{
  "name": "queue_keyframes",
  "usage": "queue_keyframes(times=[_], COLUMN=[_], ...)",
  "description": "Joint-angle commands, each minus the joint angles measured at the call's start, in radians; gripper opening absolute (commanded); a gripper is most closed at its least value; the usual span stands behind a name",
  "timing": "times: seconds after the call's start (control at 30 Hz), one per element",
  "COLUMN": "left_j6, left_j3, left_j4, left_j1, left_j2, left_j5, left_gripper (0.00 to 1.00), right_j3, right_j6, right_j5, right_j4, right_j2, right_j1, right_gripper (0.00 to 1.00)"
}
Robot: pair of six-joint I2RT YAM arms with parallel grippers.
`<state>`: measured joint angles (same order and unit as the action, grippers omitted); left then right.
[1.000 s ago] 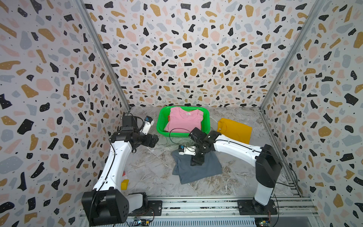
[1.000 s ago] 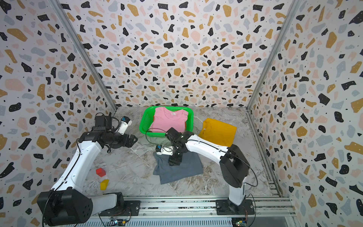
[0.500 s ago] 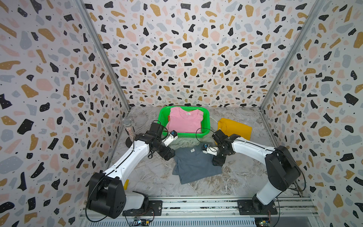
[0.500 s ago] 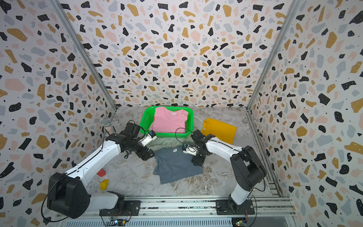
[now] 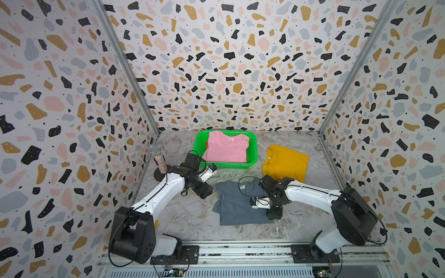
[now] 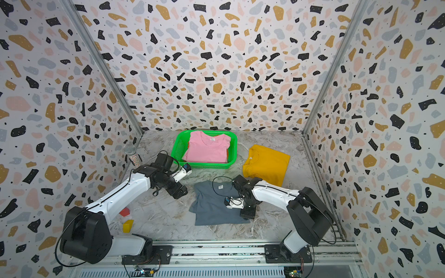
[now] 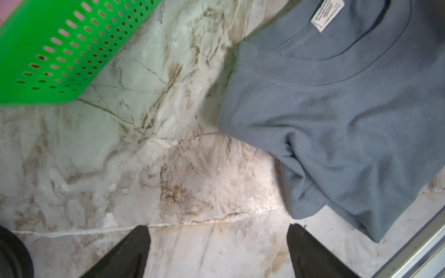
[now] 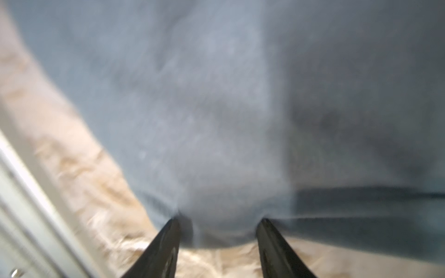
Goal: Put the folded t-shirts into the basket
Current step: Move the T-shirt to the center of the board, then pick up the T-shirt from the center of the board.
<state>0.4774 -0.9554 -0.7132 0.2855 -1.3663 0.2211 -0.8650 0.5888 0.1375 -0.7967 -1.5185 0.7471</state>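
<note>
The green basket [image 5: 226, 165] [image 6: 204, 164] [image 7: 48, 48] stands at the back and holds the pink t-shirt [image 5: 226, 149] [image 6: 207, 146], with an orange t-shirt's edge [image 5: 206, 144] showing under it. To its right, the mustard t-shirt [image 5: 285, 163] [image 6: 265, 163] lies on the floor. The grey t-shirt [image 5: 237, 204] [image 6: 214, 207] [image 7: 337, 108] [image 8: 216, 108] lies flat in front. My left gripper [image 5: 207, 192] [image 6: 180, 192] [image 7: 219, 229] is open over bare floor beside the grey shirt's left edge. My right gripper [image 5: 273, 216] [image 6: 248, 214] [image 8: 219, 222] straddles the grey shirt's right front edge, cloth bunched between its parted fingers.
A glittery microphone [image 5: 157, 156] [image 6: 131, 154] stands on a round base at the left wall. A red block [image 6: 124, 212] and a yellow block [image 6: 127, 225] lie by the left arm's base. Patterned walls close three sides; a metal rail [image 5: 240, 250] runs along the front.
The left arm swung in from the left wall to the grey shirt's left edge. The right gripper crossed the shirt to its right front edge, and its jaws narrowed.
</note>
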Motion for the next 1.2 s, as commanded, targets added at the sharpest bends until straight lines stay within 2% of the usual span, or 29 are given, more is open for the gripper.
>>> queue_keyframes(times=[0.0,0.17,0.27,0.4,0.6,0.83,1.17], left_j6=[0.022,0.012,0.007,0.006,0.003,-0.012,-0.032], left_j3=[0.003,-0.026,-0.051,-0.107,-0.198,-0.275,-0.283], left_j4=[0.010,0.030,0.057,0.073,0.077,0.045,0.046], left_j1=[0.021,0.082,0.118,0.162,0.191,0.192,0.207], left_j2=[-0.020,-0.071,-0.110,-0.199,-0.328,-0.444,-0.504], left_j5=[0.026,0.022,0.003,-0.028,-0.047,-0.049,0.003], left_gripper=[0.91,0.90,0.91,0.90,0.90,0.90,0.79], right_j3=[-0.029,-0.147,-0.213,-0.305,-0.378,-0.411,-0.437], right_j6=[0.009,-0.021,-0.089,-0.200,-0.255,-0.297,-0.291], right_j5=[0.052,0.177,0.156,0.095,0.068,0.079,0.101], right_j4=[-0.073,-0.056,-0.007,0.023,0.022,0.019,0.021], right_j2=[0.070,0.016,-0.059,-0.172,-0.286,-0.338,-0.322], right_j1=[-0.034,-0.194,-0.239,-0.263,-0.266,-0.266,-0.296], right_gripper=[0.59,0.69,0.72,0.74,0.76,0.76,0.76])
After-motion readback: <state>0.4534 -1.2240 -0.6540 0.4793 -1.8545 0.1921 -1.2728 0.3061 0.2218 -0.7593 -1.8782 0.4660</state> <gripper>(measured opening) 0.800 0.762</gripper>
